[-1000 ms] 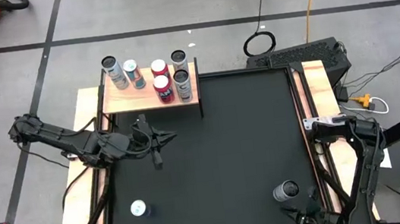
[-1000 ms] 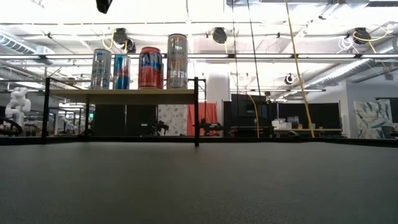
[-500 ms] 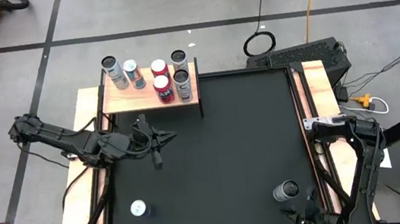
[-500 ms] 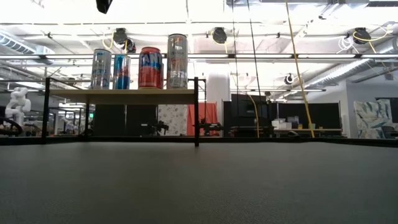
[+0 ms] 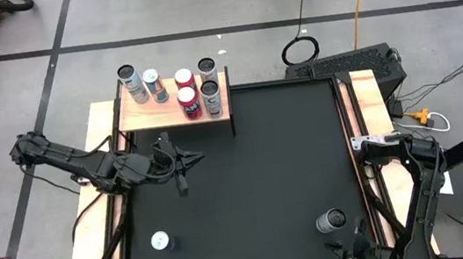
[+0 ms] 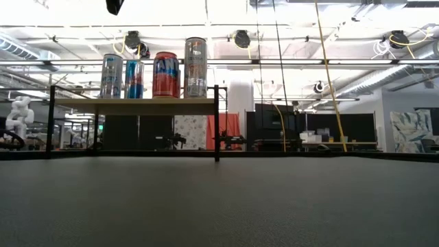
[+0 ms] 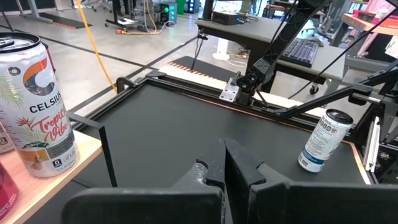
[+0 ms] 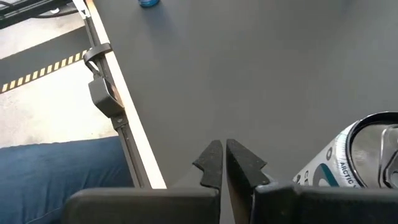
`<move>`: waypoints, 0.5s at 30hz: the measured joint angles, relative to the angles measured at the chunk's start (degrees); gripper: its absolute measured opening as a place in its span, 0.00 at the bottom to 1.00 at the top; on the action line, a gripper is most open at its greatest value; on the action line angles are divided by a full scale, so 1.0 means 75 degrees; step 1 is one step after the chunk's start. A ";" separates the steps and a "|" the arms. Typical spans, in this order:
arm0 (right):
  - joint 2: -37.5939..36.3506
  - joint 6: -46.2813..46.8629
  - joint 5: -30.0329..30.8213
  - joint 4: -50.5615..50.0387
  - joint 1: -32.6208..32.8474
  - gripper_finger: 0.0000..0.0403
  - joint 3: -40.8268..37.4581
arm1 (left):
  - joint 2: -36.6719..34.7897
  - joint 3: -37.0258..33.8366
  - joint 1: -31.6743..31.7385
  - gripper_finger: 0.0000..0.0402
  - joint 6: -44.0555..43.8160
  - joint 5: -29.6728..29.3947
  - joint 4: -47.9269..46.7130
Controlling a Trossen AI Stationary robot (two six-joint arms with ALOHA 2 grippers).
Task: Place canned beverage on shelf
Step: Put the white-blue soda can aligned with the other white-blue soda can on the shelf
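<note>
The shelf (image 5: 163, 113), a pale wood board on a thin black frame, stands at the mat's far left and carries several upright cans (image 5: 186, 91); it also shows in the low view (image 6: 137, 106). One can (image 5: 160, 241) stands on the mat near the front left. Another can (image 5: 332, 221) stands near the front right. My left gripper (image 5: 196, 158) is shut and empty over the mat, just in front of the shelf (image 7: 224, 146). My right gripper (image 5: 353, 254) is shut and empty at the near edge, beside the front right can (image 8: 367, 155).
Black mat (image 5: 254, 171) edged by narrow wooden strips (image 5: 351, 132). A Celsius can (image 7: 37, 106) on the shelf's corner stands close to my left gripper. Something blue like cloth (image 8: 62, 168) shows beyond the near edge. Open mat lies between the two loose cans.
</note>
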 joint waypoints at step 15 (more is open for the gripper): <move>-0.0003 -0.0896 0.0020 0.0135 -0.0050 0.00 0.0000 | 0.0000 0.0000 0.0000 0.00 0.0000 0.0001 -0.0037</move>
